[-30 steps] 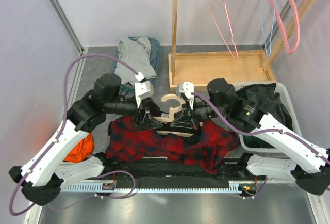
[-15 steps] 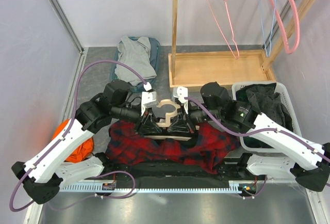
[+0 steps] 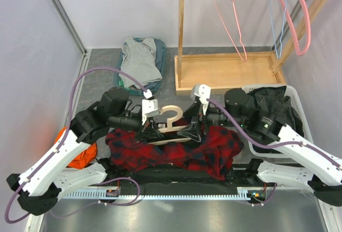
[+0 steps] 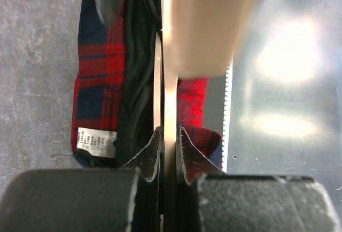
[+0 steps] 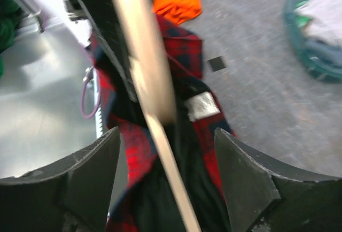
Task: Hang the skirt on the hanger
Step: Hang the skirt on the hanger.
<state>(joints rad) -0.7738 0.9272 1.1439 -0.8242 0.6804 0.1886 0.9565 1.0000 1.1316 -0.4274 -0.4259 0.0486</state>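
Pinching hanger [image 4: 203, 23], left hand [image 4: 170, 146] (right hand [image 5: 165, 162] wide), skirt [image 3: 176, 154] beneath, dark clothes [image 3: 272, 101] in white basket [image 3: 297, 106].

Left arm [image 3: 56, 160] and right arm [image 3: 307, 154]: white link shells, black joint housings; one purple cable [image 3: 99, 69] per arm; white camera block [image 3: 150, 107] at each wrist; small green light [image 3: 263, 126] on right arm joint; fingers [image 4: 69, 200] matte black.

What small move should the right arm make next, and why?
Probably drop the right gripper to the skirt and pinch its edge: its jaws stand open astride the wooden hanger, which the left gripper clamps, and the skirt lies underneath, not yet on it.
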